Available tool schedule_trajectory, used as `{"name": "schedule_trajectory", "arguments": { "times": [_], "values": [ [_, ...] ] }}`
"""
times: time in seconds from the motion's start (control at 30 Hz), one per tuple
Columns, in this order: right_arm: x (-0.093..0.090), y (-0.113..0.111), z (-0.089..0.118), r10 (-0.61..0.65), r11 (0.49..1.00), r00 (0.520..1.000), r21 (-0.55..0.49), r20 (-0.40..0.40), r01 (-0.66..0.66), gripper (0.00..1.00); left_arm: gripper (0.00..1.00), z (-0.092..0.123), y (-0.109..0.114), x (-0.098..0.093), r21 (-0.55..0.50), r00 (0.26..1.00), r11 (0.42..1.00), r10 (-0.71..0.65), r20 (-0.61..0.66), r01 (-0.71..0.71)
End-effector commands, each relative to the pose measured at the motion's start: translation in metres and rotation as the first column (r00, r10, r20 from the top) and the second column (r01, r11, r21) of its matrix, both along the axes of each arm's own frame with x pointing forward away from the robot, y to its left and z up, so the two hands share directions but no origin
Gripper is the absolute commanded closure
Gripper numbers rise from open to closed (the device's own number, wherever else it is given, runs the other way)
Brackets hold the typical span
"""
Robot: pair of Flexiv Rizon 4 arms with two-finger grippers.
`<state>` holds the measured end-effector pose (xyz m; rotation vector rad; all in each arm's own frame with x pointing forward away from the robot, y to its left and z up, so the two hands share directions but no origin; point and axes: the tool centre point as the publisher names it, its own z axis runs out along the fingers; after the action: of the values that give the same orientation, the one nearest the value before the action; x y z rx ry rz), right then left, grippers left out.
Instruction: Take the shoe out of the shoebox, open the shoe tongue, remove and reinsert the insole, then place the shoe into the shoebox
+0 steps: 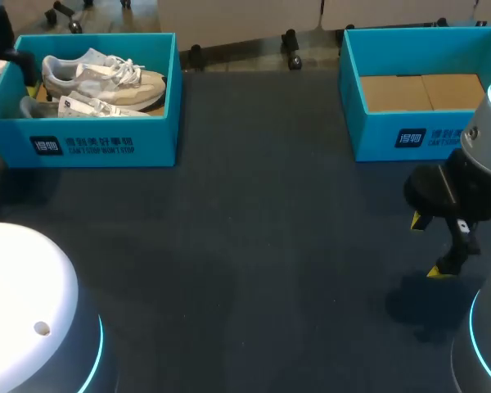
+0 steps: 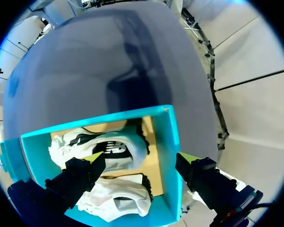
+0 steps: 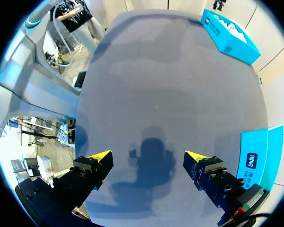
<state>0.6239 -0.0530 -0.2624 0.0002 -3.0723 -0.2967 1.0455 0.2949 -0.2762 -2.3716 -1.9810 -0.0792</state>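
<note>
dark table (image 1: 262, 262), 2 shoes (image 1: 106, 78) in shoebox (image 1: 106, 147), left tool (image 2: 139, 158) and right tool (image 3: 147, 154) open

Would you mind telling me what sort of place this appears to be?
Likely a robotics lab bench for shoe-handling trials: a dark table, the left shoebox holding white sneakers, the right shoebox holding only cardboard, and my right gripper open over the table.

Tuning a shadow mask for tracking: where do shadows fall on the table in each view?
Head view: a dark patch on the table just under the right end effector. Right wrist view: that end effector's own shadow lies on the table between its open fingers. Left wrist view: a long arm-like shadow crosses the table beyond the shoebox.
</note>
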Motion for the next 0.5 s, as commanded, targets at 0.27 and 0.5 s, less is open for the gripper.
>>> {"name": "schedule_trajectory", "arguments": {
  "times": [0.27, 0.5],
  "values": [
    [0.000, 0.000, -0.001, 0.000, 1.000, 1.000, -0.002, 0.001, 0.000, 0.00, 0.00, -0.034, -0.001, 0.005, 0.010, 1.000, 1.000, 0.014, -0.007, -0.014],
    [0.000, 0.000, -0.001, 0.000, 1.000, 1.000, -0.002, 0.001, 0.000, 0.00, 0.09, -0.046, -0.006, 0.008, 0.002, 1.000, 1.000, 0.025, -0.016, -0.025]
  ]
}}
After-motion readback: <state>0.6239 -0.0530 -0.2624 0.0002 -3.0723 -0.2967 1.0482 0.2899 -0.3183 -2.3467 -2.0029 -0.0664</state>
